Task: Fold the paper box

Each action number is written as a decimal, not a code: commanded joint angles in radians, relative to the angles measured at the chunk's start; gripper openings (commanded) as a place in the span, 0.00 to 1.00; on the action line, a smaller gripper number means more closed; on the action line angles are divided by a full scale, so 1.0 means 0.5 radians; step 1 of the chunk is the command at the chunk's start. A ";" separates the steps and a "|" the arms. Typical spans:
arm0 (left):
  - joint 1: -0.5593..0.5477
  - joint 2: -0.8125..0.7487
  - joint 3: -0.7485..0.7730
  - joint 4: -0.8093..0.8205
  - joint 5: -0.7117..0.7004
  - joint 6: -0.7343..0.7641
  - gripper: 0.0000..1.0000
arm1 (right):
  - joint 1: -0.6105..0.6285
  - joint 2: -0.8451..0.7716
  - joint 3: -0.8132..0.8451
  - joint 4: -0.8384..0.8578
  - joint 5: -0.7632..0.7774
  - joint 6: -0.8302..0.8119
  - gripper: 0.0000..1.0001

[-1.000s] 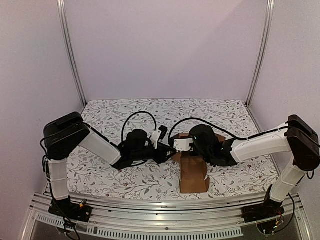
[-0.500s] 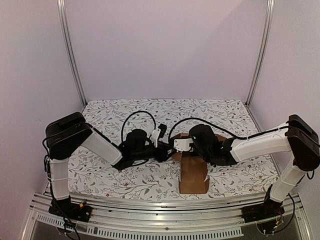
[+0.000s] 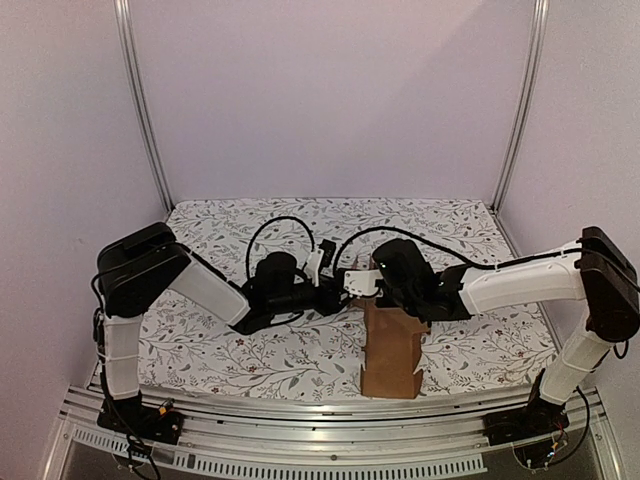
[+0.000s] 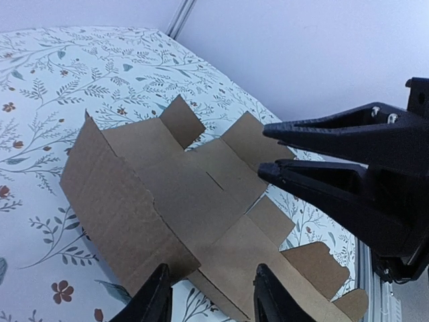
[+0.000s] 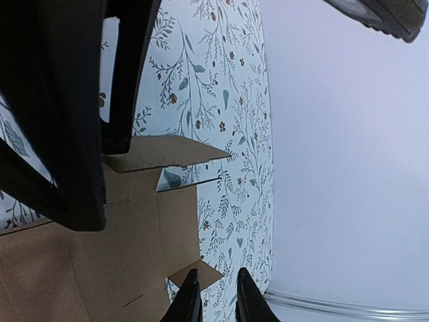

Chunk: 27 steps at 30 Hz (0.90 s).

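Low in the middle of the overhead view, the paper box point(image 3: 390, 350) lies on the flowered desk point(image 3: 250, 355), half folded. Its long axis runs from the desk's near edge up toward the centre, where both tools meet at its far end. One side panel stands up and the far end's flaps tilt up. The left tool point(image 4: 211, 268) has its fingers apart, with the cardboard's edge between them, seemingly unpinched. The right tool point(image 5: 216, 274) shows a narrow gap with nothing in it. Bare desk lies left, right and behind.

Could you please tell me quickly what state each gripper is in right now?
Left gripper: open, straddling an edge of the paper box.
Right gripper: slightly open, holding nothing.
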 commanded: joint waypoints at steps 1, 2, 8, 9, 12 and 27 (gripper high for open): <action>0.019 0.079 0.034 0.061 0.054 -0.054 0.42 | -0.023 -0.019 0.062 -0.118 -0.035 0.099 0.18; 0.015 0.086 0.030 0.067 0.058 -0.059 0.41 | -0.029 -0.023 0.062 -0.128 -0.037 0.112 0.18; 0.017 -0.072 -0.096 0.039 -0.053 -0.187 0.41 | -0.306 -0.116 0.423 -0.785 -0.451 0.450 0.28; 0.020 -0.131 -0.085 -0.098 -0.103 -0.213 0.41 | -0.382 -0.119 0.497 -0.892 -0.529 0.559 0.33; 0.011 -0.302 0.011 -0.574 -0.313 -0.268 0.43 | -0.573 -0.041 0.721 -1.161 -0.681 0.747 0.45; 0.017 0.074 1.389 -2.800 -0.669 -0.273 0.43 | -1.062 0.361 1.034 -1.472 -1.170 1.377 0.62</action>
